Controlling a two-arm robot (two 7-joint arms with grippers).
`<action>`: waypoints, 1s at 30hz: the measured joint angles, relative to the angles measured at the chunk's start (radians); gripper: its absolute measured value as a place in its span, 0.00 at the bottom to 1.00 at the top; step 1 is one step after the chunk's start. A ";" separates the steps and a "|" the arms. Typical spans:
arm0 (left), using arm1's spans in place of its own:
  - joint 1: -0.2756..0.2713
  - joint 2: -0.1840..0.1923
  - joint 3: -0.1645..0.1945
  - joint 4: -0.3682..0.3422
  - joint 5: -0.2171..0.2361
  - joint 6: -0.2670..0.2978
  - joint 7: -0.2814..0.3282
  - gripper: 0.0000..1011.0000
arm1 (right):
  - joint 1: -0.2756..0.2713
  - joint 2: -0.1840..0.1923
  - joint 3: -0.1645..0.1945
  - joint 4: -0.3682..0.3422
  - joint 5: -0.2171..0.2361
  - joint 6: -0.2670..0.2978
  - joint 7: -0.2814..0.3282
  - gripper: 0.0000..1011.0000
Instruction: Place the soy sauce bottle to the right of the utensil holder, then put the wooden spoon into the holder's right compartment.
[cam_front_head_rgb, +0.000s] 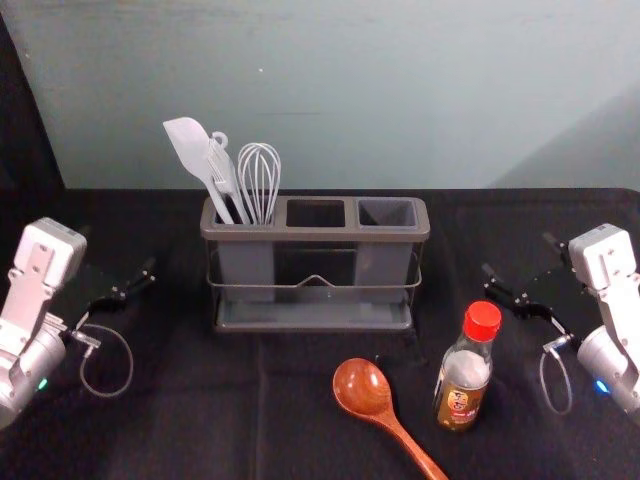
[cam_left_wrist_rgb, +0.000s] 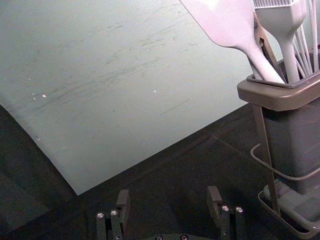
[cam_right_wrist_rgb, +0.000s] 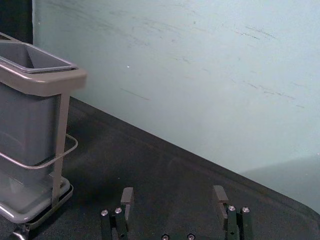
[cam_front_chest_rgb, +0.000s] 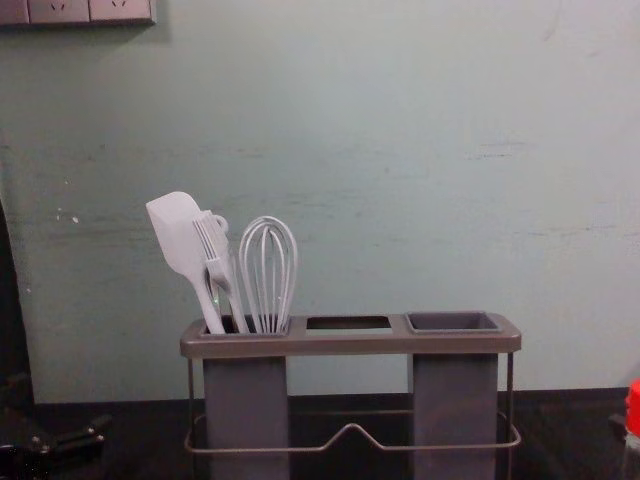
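Gaping, with fingers well apart and just air between them, the black left pincer (cam_front_head_rgb: 133, 284) and black right pincer (cam_front_head_rgb: 518, 266) flank the long grey utensil holder (cam_front_head_rgb: 320, 235). Its left compartment (cam_front_head_rgb: 245, 265) bears a white flat spatula (cam_front_head_rgb: 187, 145), a white bristled brush (cam_front_head_rgb: 223, 170) and a white wire whisk (cam_front_head_rgb: 260, 180) (quite the bouquet), while its right compartment (cam_front_head_rgb: 383, 265) is empty. On the black-covered counter (cam_front_head_rgb: 190, 420), the red-capped clear glass soy sauce bottle (cam_front_head_rgb: 464, 385) stands upright, in front of the holder and to its right, near the glossy reddish-brown wooden spoon (cam_front_head_rgb: 364, 388), which lies bowl toward the holder.
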 joint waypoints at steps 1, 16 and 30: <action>0.000 0.000 0.000 0.000 0.000 0.000 0.000 1.00 | 0.000 0.000 0.000 0.000 0.000 0.000 0.000 0.99; 0.000 0.000 0.000 0.000 0.000 0.000 0.000 1.00 | 0.000 0.000 0.000 0.000 0.000 0.000 0.000 0.99; 0.000 0.000 0.000 0.000 0.000 0.000 0.000 1.00 | 0.000 0.000 0.000 0.000 0.000 0.000 0.000 0.99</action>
